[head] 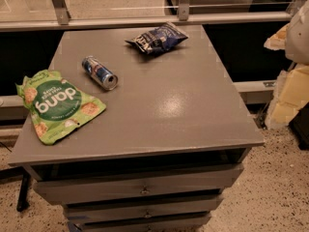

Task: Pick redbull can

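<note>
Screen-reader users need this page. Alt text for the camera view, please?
A redbull can lies on its side on a grey table, between a green snack bag at the left and a dark blue snack bag farther back. The claw is at the right edge, off the table.

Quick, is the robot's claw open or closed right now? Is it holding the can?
Gripper: open.
The redbull can lies on the table, not held.
</note>
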